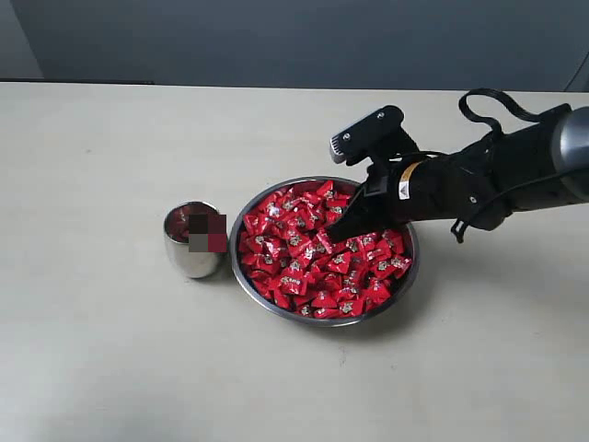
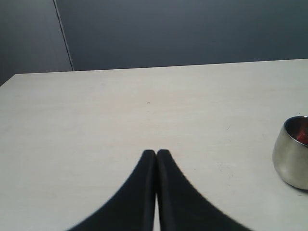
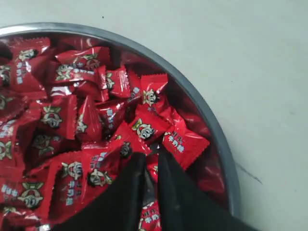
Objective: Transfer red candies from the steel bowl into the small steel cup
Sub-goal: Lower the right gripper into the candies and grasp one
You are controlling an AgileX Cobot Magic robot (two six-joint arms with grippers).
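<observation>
Low over the heap of small red candies in shiny wrappers [image 1: 304, 258], filling the wide, shallow steel bowl [image 1: 241, 282] at mid-desk: the black right pincer [image 3: 150, 159], tips just above the top layer and parted by only a narrow slit, a scrap of red wrapper showing in the gap; impossible to tell whether nipped or merely lying underneath. Hovering over bare pale desk [image 1: 110, 350], well clear of the work: the left pincer [image 2: 156, 153], tips pressed together and empty. Standing upright just beside the bowl, on its left in the exterior view, seemingly not touching it: the small rounded cup of polished steel [image 1: 191, 253], with a little red already visible inside. Judged step in hand: picking a single candy out of the heap. To do it well, single out a wrapper lying on top and free of its neighbours, straddle it across its narrow width, and close squarely on the padded body, not on a crimped end likely to slip. Lift straight up and slowly, letting any clinging neighbours drop back inside the rim. Carry high enough to clear the bowl's edge, centre over the cup's narrow mouth, and release low, without nudging so light a cup.
</observation>
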